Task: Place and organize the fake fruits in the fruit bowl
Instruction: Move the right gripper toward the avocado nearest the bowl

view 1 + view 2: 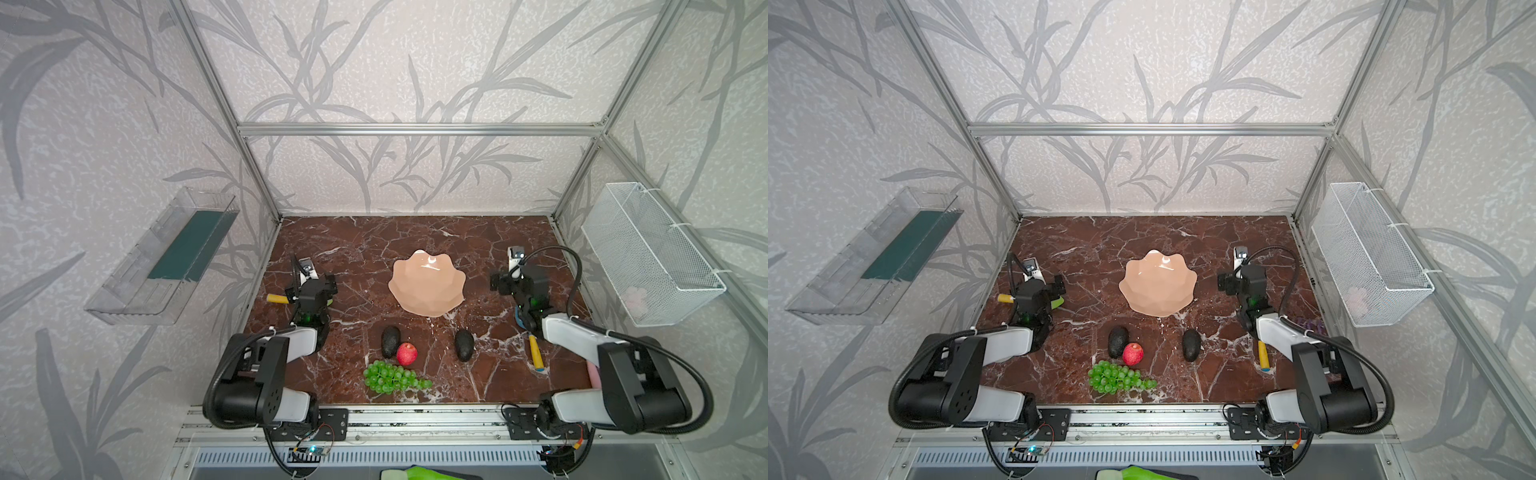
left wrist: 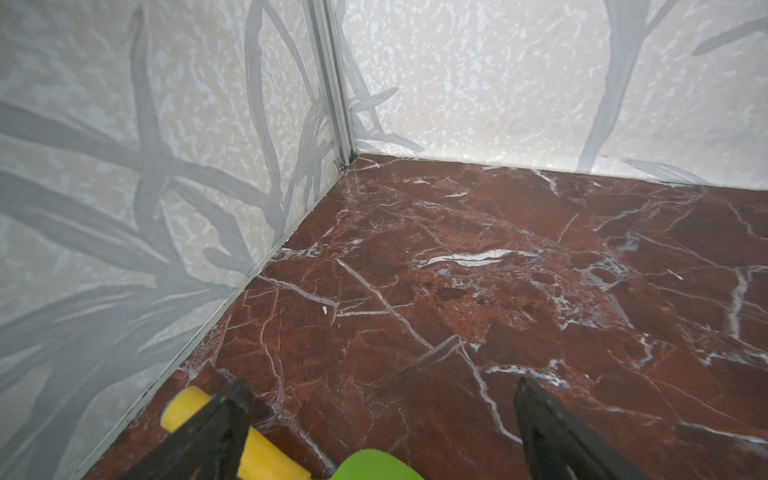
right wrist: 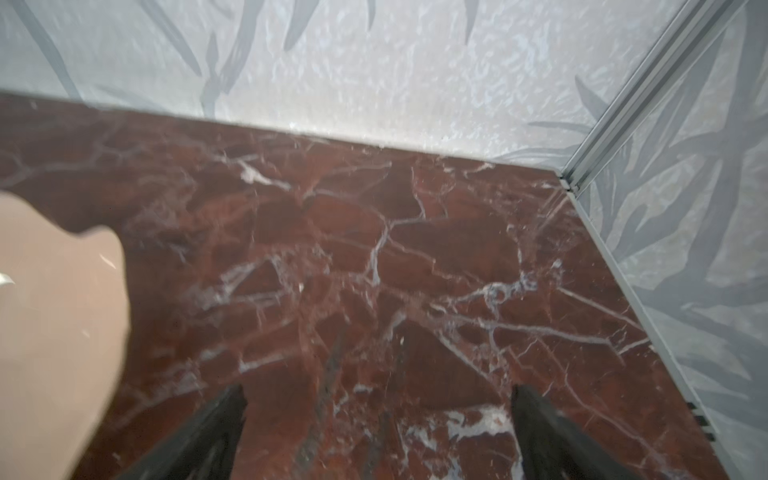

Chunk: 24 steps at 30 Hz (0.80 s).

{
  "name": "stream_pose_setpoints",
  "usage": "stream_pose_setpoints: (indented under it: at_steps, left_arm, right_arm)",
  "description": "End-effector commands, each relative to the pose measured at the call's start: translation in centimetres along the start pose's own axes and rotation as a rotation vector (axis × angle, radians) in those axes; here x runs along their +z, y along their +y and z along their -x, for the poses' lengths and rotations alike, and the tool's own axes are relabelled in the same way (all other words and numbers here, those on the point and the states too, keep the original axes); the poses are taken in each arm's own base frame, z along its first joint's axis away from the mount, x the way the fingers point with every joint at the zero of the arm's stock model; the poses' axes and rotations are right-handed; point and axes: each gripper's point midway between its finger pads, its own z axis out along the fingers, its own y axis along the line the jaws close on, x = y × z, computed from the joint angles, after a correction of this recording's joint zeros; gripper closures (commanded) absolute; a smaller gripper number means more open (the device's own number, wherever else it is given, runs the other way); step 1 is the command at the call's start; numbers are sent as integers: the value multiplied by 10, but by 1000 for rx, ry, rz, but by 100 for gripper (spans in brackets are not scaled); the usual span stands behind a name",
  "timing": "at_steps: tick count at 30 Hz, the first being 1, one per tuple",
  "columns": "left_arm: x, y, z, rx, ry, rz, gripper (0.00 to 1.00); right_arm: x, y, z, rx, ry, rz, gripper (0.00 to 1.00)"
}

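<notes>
Hovering, both empty | left gripper point(image 2: 382, 382): jaws wide, over shovel point(image 2: 266, 453) | right gripper point(image 3: 378, 387): jaws wide, near bowl point(image 1: 428, 286) | avocados point(image 1: 390, 341), apple point(image 1: 407, 353), grapes point(image 1: 392, 377) well apart from both.

A lab robot cell: aluminium frame point(image 1: 419, 129), wallpapered panels point(image 1: 415, 62), marble-look tabletop point(image 1: 353, 249)

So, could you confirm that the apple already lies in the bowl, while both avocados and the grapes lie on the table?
Not quite: the apple lies on the table too, beside one avocado, not in the bowl, which both top views show empty. The other avocado and the grapes are on the table, as you said.
</notes>
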Motion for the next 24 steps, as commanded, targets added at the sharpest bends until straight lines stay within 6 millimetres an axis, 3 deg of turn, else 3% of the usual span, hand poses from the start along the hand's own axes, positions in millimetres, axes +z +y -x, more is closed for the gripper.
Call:
stream_pose_setpoints:
  at_steps: [1, 5, 10, 13, 17, 24]
  left_arm:
    - [-12, 6, 23, -83, 60, 42, 2]
    - [-32, -13, 40, -317, 108, -113, 1]
    - [-63, -38, 65, -494, 40, -360, 1]
    - [-76, -45, 76, -541, 69, -431, 4]
    - [-87, -53, 75, -471, 199, -466, 8]
    - [-102, -54, 73, -438, 301, -478, 10]
  right_arm:
    - [-28, -12, 7, 308, 120, -70, 1]
    - [-48, 22, 8, 372, 71, 218, 0]
    - [-82, 50, -5, 347, 247, 283, 2]
    - [-107, 69, -31, 263, 373, 259, 3]
    - [-133, 92, -74, 194, 526, 247, 8]
    - [-155, 124, -134, 127, 672, 225, 10]
